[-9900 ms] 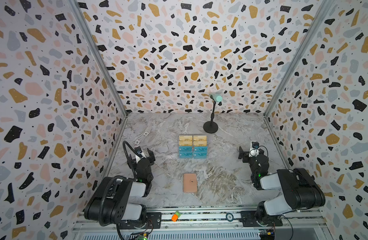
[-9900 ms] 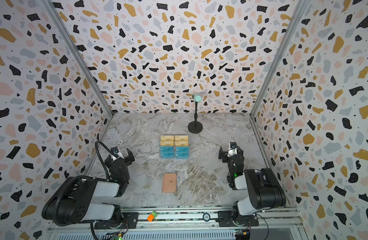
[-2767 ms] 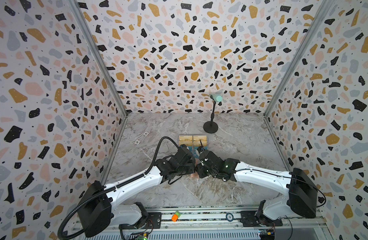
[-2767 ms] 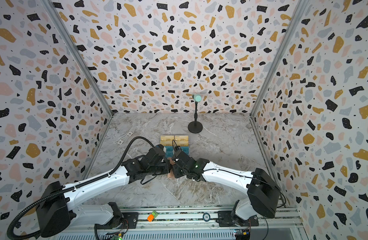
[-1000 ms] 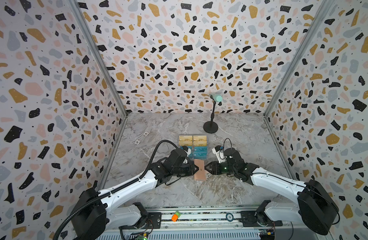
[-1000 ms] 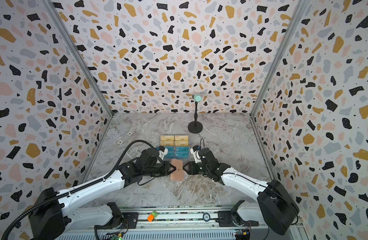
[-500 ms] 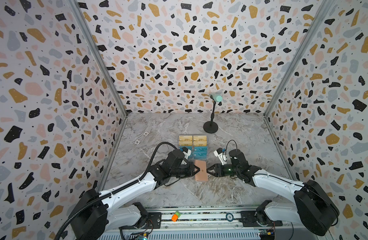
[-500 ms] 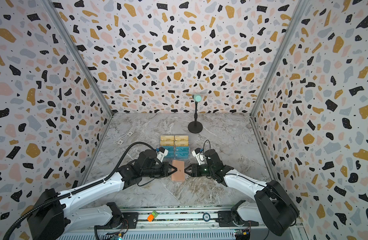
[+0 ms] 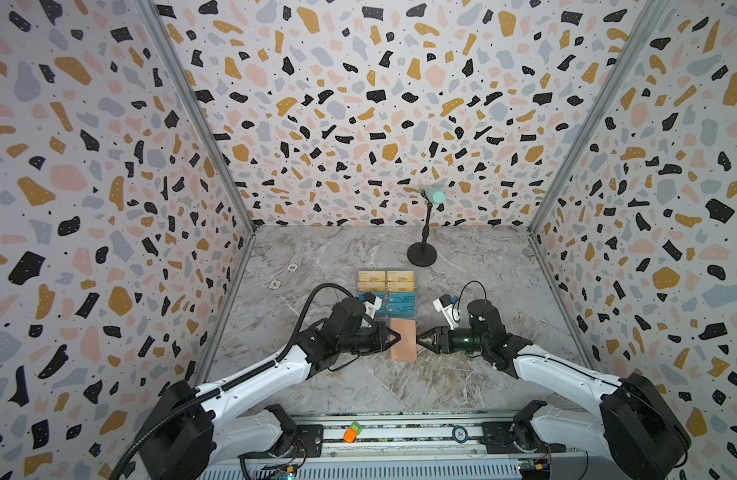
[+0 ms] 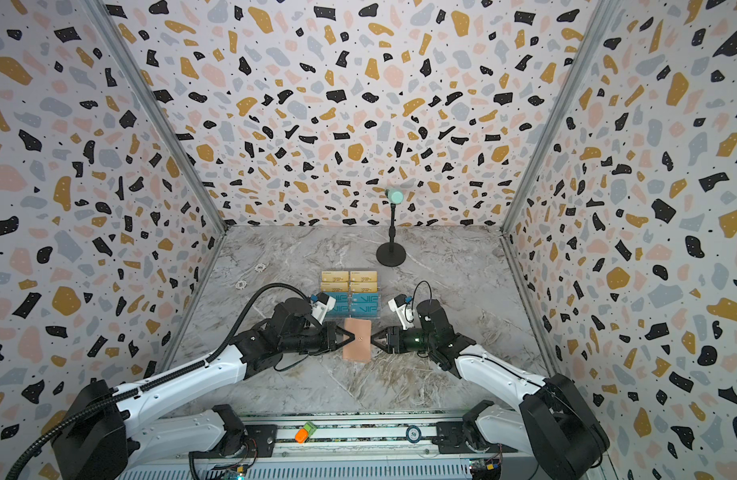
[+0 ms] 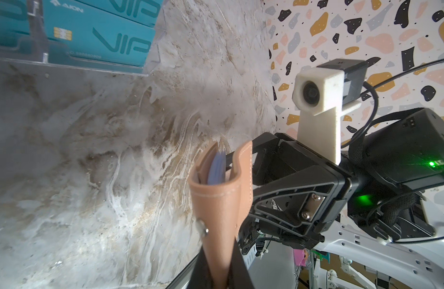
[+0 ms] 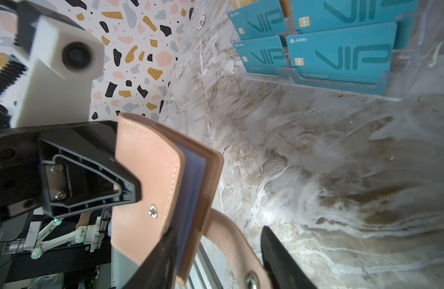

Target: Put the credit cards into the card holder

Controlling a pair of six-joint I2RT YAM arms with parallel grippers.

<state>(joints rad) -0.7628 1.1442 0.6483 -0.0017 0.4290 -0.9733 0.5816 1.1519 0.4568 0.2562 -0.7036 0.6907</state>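
While the left claw (image 9: 395, 337) was clamped on one edge of the card holder (image 9: 405, 351) over the marble surface (image 9: 358, 386), the right claw (image 9: 419, 339) stood apart at the opposite edge, the loose snap strap (image 12: 231, 245) between its jaws. Just behind, teal and gold credit cards (image 9: 400, 303) sat in a clear rack (image 12: 341, 85).
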